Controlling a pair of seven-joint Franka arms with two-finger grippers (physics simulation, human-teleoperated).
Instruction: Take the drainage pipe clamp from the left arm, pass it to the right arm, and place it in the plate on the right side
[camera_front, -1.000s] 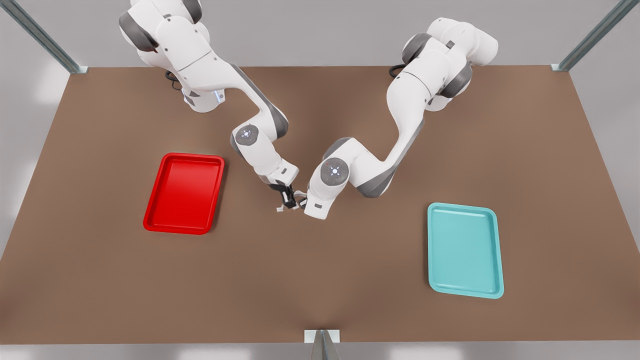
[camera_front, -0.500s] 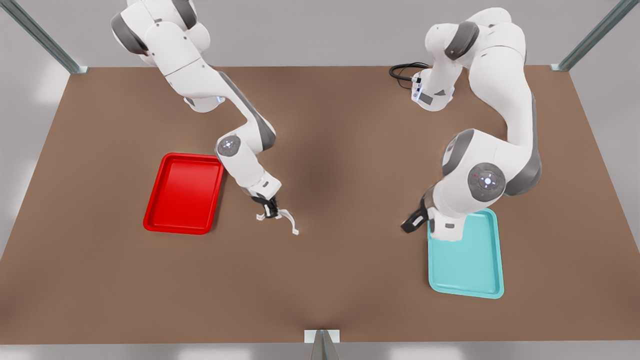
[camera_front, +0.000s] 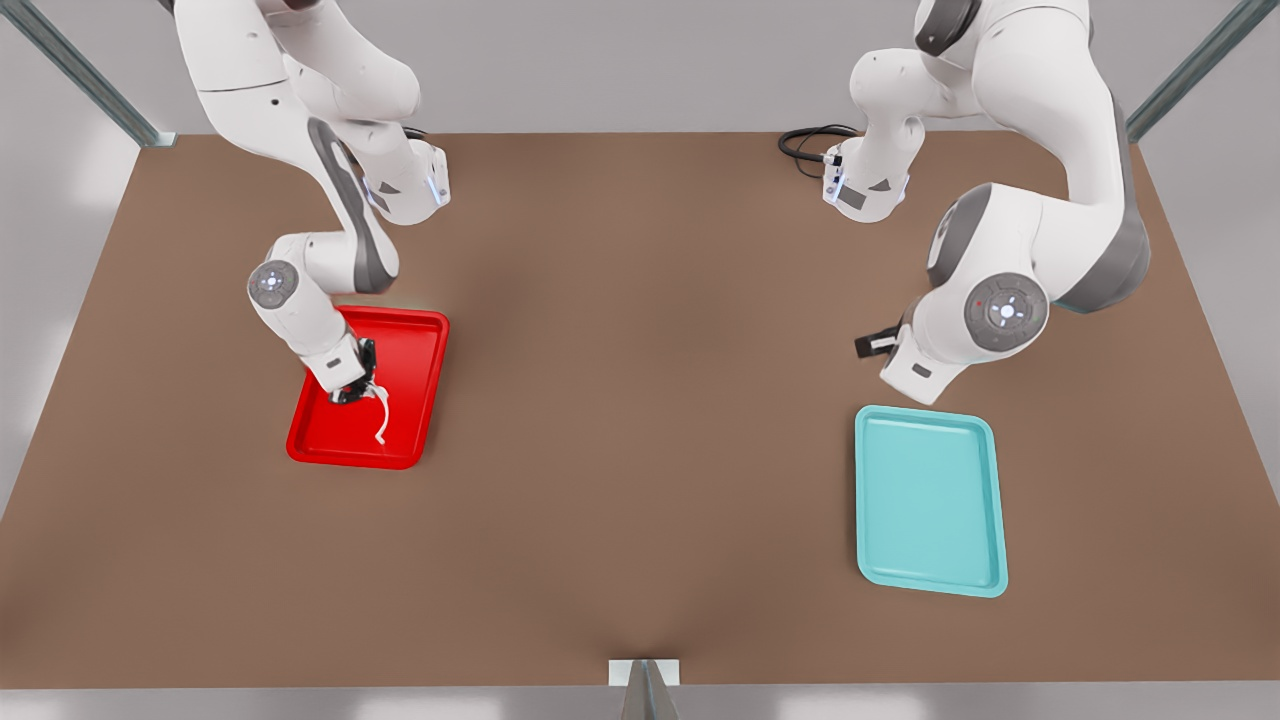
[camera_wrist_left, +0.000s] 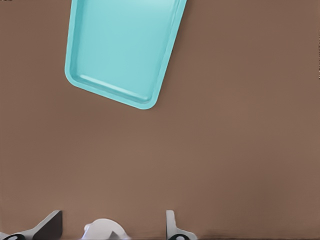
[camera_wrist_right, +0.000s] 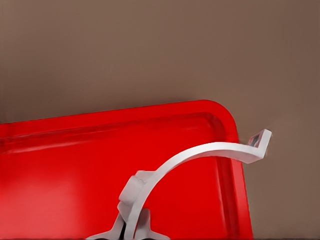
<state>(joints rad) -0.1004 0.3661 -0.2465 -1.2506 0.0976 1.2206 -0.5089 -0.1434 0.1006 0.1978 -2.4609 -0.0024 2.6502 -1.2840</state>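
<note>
So the right hand (camera_front: 357, 388) hangs low over the red plate (camera_front: 345, 455), clenched on the middle of the drainage pipe clamp (camera_front: 381, 412), whose white curve trails out from the fingers toward the plate's near rim. From the right wrist view, the clamp (camera_wrist_right: 200, 155) arcs above the plate's floor (camera_wrist_right: 65, 180) with its far tab reaching past the plate's corner, so I'd guess it is kept gripped until it sits fully inside the rim. Well away from the plate, the left hand (camera_front: 876, 343) waits just beyond the teal tray (camera_front: 930, 500), above the bench (camera_front: 640, 400), fingers spread and holding nothing.
</note>
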